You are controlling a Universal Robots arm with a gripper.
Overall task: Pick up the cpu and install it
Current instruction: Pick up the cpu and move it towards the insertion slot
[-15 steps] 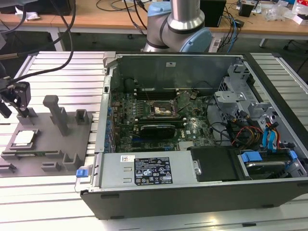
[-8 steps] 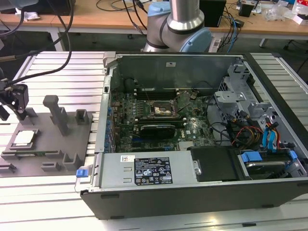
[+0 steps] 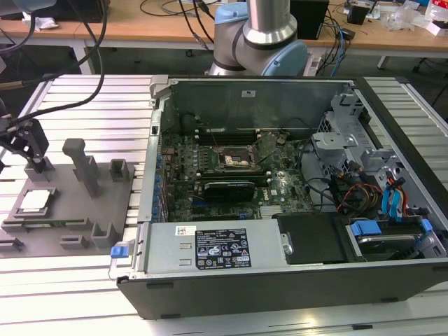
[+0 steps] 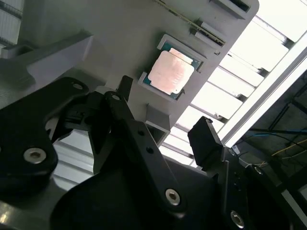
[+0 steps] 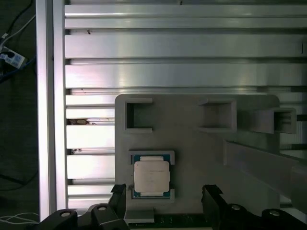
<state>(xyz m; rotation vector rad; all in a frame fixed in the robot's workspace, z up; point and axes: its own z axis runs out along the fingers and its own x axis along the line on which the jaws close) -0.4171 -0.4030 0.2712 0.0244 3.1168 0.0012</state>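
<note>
Gripper [image 5: 165,191] closest to us, its 2 black fingers [image 5: 120,196] spread wide, nothing between them, hovering over the cpu [image 5: 151,176] and apparently clear of it. The cpu lies flat, silver top up, seated in the grey tray [image 5: 201,153] at the exterior view's left, well apart from the socket [image 3: 238,159] inside the computer case [image 3: 392,140]. This reads as the pick approach; the grasp calls for a square descent, fingers straddling the chip's edges.

The picture edge cuts off most of my gripper [image 5: 164,191] in the first wrist view. In the exterior view the arm [image 3: 269,24] runs off the top, and the socket [image 3: 235,159] looks too small to check.
</note>
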